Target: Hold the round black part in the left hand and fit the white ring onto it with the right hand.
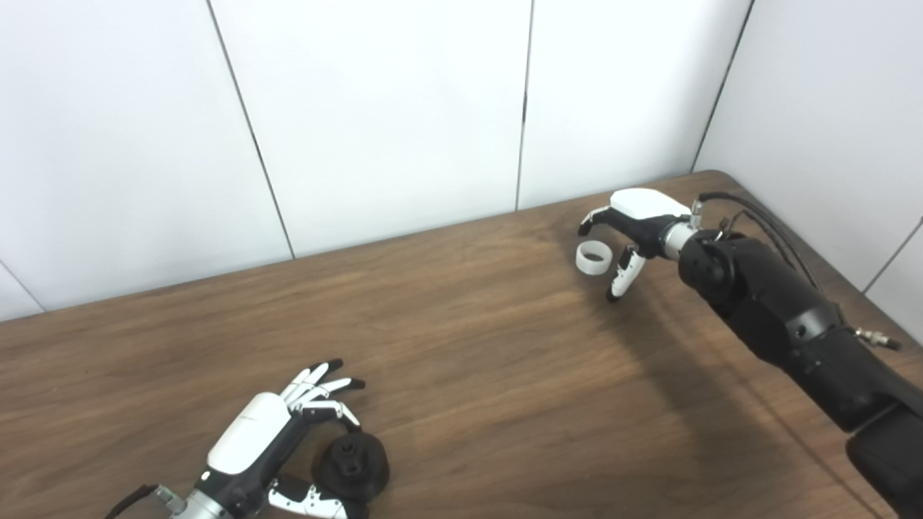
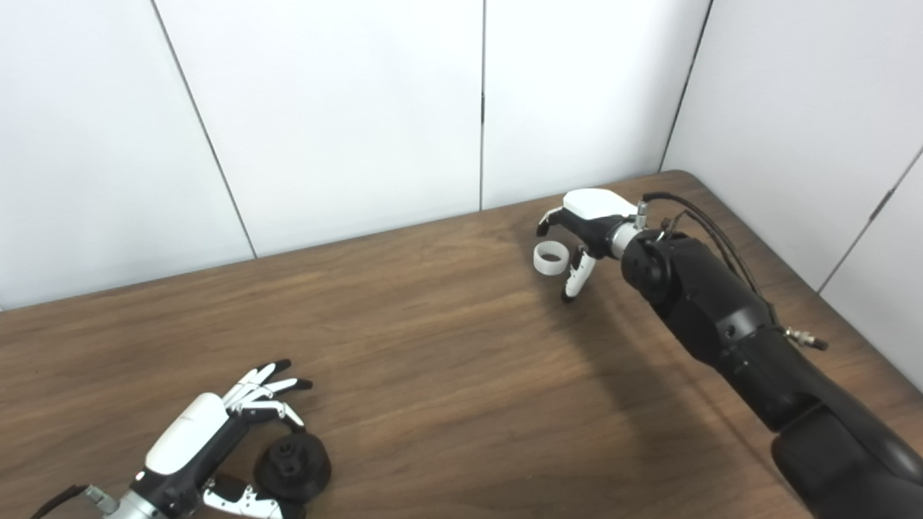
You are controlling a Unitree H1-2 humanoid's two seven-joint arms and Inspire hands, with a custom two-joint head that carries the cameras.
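The round black part [image 1: 353, 466] is held in my left hand near the front left, a small hub on its top. My left hand [image 1: 277, 440] grips it between the bent index finger behind it and thumb in front, the other fingers spread. The white ring [image 1: 593, 258] stands on the table at the far right. My right hand [image 1: 629, 231] hovers over it, open, fingers curled down behind the ring and thumb to its right, not clasping it.
White wall panels [image 1: 389, 108] rise directly behind the table's far edge. The table's rounded back right corner [image 1: 710, 174] lies just behind the right hand. The right arm [image 1: 786, 324] stretches along the table's right side.
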